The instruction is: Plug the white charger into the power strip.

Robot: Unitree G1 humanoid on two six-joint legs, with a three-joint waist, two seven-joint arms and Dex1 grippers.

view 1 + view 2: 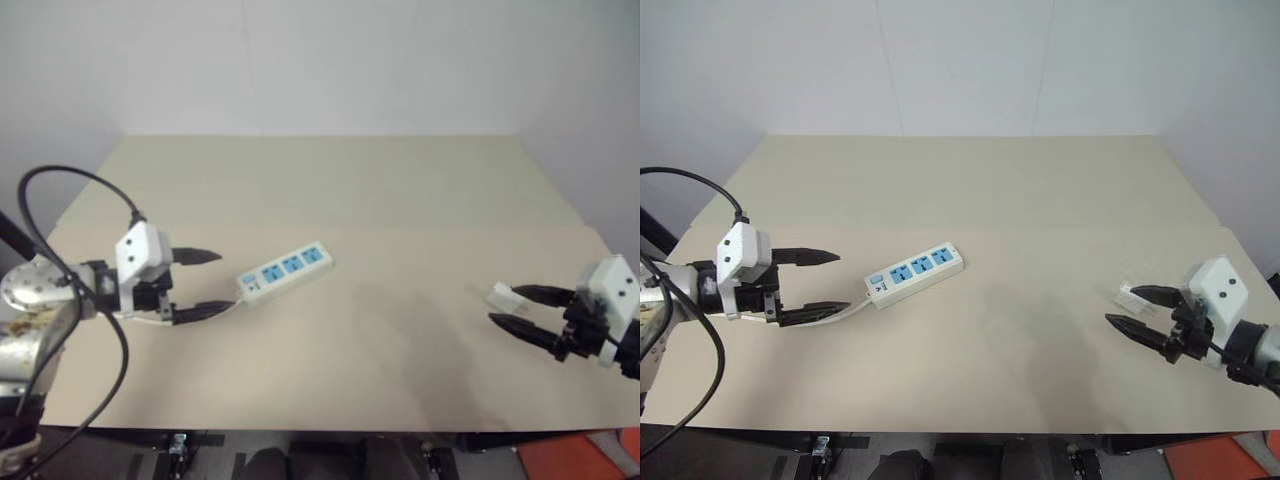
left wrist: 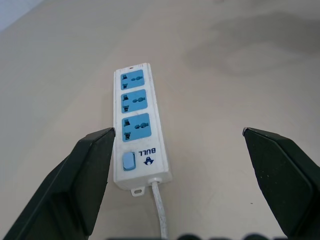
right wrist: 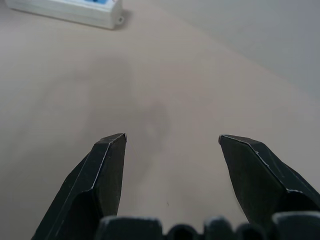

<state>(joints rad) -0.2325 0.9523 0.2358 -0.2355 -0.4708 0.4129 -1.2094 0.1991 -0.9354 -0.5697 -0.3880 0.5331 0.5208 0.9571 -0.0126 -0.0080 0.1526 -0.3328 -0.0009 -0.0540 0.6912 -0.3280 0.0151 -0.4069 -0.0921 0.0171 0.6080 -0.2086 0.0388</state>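
Currently, left gripper (image 1: 205, 284): jaws spread wide, empty, held over the table (image 1: 400, 200) at its left side, pointing toward the strip (image 1: 285, 270). The strip's switch end sits just beyond the fingertips; in the left wrist view the strip (image 2: 137, 127) lies between the two black fingers (image 2: 75, 185) but past them, untouched, its cord (image 2: 160, 210) running back toward the gripper.

Right gripper (image 1: 1130, 308): jaws apart, nothing clamped, held low over the table's right side, pointing left. In the right wrist view bare tabletop shows between the fingers (image 3: 102, 175), with one end of the strip (image 3: 75, 11) far off.

Charger (image 1: 1132, 297): small white piece lying on the table just beside the right gripper's upper fingertip; contact cannot be told. Not plugged in.

Strip: flat white bar, three blue sockets facing up, all vacant, lying at a slant left of the table's middle, well apart from the charger.

Table: beige top, against a white wall (image 1: 320, 60).
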